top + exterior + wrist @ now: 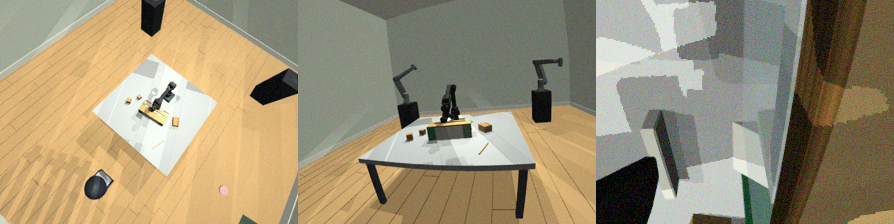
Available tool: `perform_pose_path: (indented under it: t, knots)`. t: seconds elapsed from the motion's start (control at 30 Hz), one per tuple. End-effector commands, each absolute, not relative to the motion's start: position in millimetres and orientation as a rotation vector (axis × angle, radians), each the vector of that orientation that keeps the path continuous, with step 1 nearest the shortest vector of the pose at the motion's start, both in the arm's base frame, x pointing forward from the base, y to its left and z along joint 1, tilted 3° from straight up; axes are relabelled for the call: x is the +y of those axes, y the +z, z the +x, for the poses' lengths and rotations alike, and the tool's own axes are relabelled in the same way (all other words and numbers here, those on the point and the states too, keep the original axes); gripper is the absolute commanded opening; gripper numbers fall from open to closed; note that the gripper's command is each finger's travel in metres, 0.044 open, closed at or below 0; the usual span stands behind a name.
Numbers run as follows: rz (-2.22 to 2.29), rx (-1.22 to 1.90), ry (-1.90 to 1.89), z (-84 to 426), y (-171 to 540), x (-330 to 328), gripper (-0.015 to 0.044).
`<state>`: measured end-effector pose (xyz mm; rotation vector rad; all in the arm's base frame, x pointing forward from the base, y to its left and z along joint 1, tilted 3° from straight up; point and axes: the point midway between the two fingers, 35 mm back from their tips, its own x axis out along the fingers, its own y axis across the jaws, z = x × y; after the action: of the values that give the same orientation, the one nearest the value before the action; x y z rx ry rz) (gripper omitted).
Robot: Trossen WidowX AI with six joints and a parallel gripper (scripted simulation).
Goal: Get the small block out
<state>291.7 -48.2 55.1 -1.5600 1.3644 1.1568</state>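
The open gripper (152, 109) (443, 119) is at the box (156, 118) (449, 132)

And here the arm (164, 95) (447, 97) is showing black from end to end, its darker faces swallowing detail while the lit ones are turning charcoal grey. Look at that elbow (172, 85) (453, 86): it's bulging round and chunky, while the links are running long, straight and slim. Down at the foot, a dark, squared-off base (169, 100) is showing a faint greenish tint. The gripper (151, 109) (443, 119) is matching in black, looking compact and knobbly. Up close, a finger (626, 190) is showing as a flat black shape with a rounded corner. Any screws, cables or markings are staying too small to tell.
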Motion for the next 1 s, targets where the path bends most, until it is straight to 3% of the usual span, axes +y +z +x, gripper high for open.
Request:
perform_pose_path:
  t: [0.0,0.97]
  knots:
    - [-1.565,1.368,1.153,292.7,55.0,-53.3,0.04]
    - [-1.566,1.37,1.152,297.0,54.5,-82.4,0.04]
